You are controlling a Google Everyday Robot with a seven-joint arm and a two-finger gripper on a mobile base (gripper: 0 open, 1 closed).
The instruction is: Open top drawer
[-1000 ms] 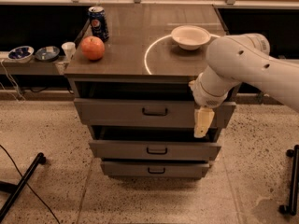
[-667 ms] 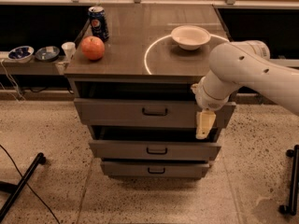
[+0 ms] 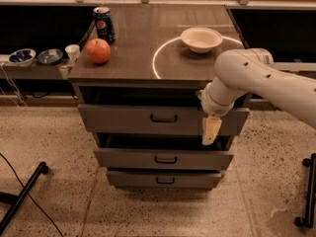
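The top drawer (image 3: 133, 118) is the tallest, widest grey front of three, with a small dark handle (image 3: 163, 118) at its centre. It stands pulled out a little, with a dark gap above it under the cabinet top. My gripper (image 3: 211, 130) hangs from the white arm (image 3: 256, 80) in front of the drawer's right end, right of the handle and apart from it. Its pale finger (image 3: 211, 130) points down over the drawer's lower edge.
On the cabinet top (image 3: 138, 38) stand a blue soda can (image 3: 104, 24), a red apple (image 3: 98, 51) and a white bowl (image 3: 201, 38). Two shorter drawers (image 3: 164, 159) sit below. A side shelf at left holds small bowls (image 3: 21, 57). A black stand leg (image 3: 22, 196) crosses the floor at lower left.
The arm and gripper have shifted down and slightly to the left along the top drawer's front. The drawer has not visibly moved.
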